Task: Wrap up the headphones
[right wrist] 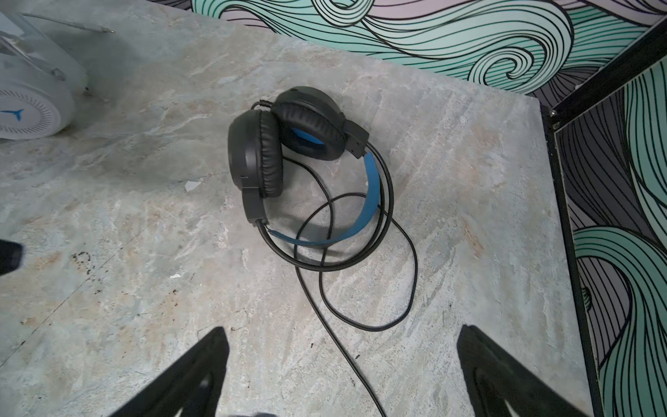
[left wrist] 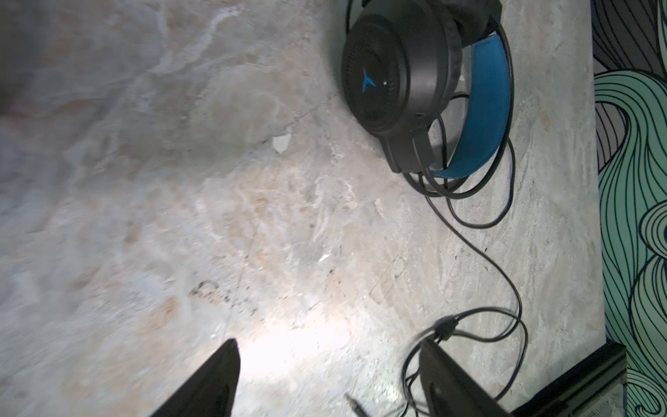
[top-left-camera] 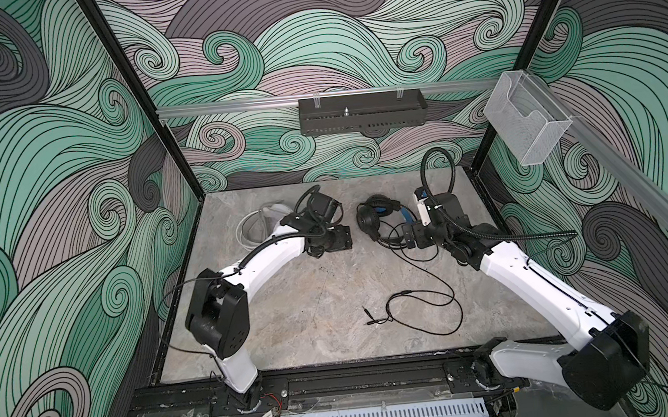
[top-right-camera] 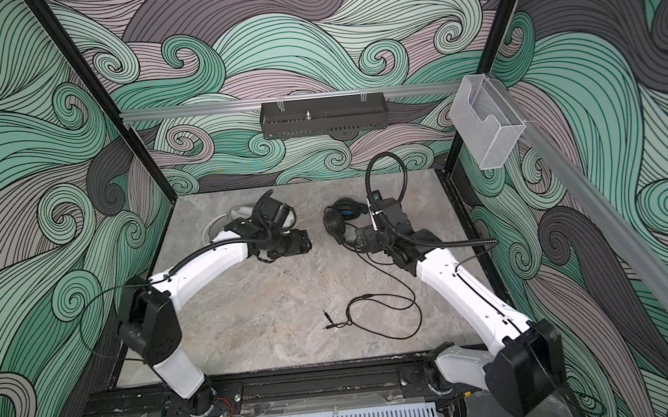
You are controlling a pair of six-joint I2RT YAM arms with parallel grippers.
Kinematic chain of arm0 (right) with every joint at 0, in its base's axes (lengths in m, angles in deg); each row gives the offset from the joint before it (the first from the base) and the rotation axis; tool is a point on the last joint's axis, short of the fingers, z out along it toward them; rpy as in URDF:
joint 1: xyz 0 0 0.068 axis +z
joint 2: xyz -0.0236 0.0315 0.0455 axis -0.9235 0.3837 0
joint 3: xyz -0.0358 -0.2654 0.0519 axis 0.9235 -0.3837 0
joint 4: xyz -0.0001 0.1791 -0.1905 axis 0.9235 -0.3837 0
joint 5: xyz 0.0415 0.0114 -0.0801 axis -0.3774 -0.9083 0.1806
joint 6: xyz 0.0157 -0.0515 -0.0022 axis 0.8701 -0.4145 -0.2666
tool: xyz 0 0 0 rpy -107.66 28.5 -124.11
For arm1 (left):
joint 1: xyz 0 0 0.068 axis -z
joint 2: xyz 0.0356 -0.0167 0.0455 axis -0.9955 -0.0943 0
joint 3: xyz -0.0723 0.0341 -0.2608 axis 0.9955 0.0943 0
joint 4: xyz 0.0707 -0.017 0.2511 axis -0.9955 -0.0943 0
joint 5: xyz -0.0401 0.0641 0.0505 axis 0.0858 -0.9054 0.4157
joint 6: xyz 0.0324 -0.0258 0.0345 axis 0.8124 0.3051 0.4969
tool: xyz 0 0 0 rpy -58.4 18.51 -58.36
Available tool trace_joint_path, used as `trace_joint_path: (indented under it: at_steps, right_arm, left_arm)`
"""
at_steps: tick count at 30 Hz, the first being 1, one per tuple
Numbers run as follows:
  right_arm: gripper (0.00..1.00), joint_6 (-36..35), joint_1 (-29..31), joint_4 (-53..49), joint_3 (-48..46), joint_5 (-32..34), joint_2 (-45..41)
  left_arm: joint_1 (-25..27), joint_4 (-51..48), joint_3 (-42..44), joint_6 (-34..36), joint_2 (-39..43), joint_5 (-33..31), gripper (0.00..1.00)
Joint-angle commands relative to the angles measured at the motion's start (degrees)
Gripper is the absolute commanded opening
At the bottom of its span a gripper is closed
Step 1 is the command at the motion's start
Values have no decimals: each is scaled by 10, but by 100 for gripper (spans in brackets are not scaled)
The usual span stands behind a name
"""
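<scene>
**A:** What do the top views show?

**B:** In both top views the black headset [top-left-camera: 377, 220] lies on the far part of the stone-patterned table [top-left-camera: 315, 336], just beside the right gripper [top-left-camera: 405, 238]. The white headset [top-left-camera: 258, 225] lies at the far left, partly hidden behind the left arm [top-left-camera: 270, 257]. The left gripper [top-left-camera: 343, 238] is near the black headset but apart from it. The black cord [top-left-camera: 429, 304] runs loose toward the front of the table and makes a loop there.

**A:** And the fingers?

**B:** From above I cannot tell.

**A:** The left wrist view, then?

**B:** The left gripper [left wrist: 328, 343] has its fingers wide apart with nothing between them. The black headset [left wrist: 408, 79], with its blue lining, lies ahead. The cord [left wrist: 505, 274] loops near one finger.

**A:** The right wrist view?

**B:** The right gripper [right wrist: 343, 330] is also spread wide and holds nothing. The black headset [right wrist: 288, 144] lies with its ear cups touching each other. Its cord [right wrist: 415, 274] curls beside it, then passes on the table under the gap between the fingers. The white headset [right wrist: 29, 104] is at the edge of the view.
</scene>
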Motion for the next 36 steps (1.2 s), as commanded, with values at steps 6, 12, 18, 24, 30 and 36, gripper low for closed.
trace_joint_path:
  at_steps: [6,12,18,24,30,36]
  right_arm:
    - [100,1,-9,-1,-96,9,-84]
    - [100,-19,-8,-5,-121,15,-112]
    - [100,-27,-9,-2,-132,17,-125]
    - [100,-35,-8,-4,-139,18,-137]
    - [100,-44,-8,-5,-135,22,-139]
    - [100,-52,-8,-5,-131,26,-141]
  left_arm:
    - [4,4,-190,-59,-184,10,81]
    - [37,21,-212,-121,-230,0,83]
    - [63,28,-253,-170,-282,2,83]
    - [57,61,-275,-217,-331,6,83]
    - [53,36,-314,-206,-374,10,68]
    - [51,49,-280,-205,-362,11,46]
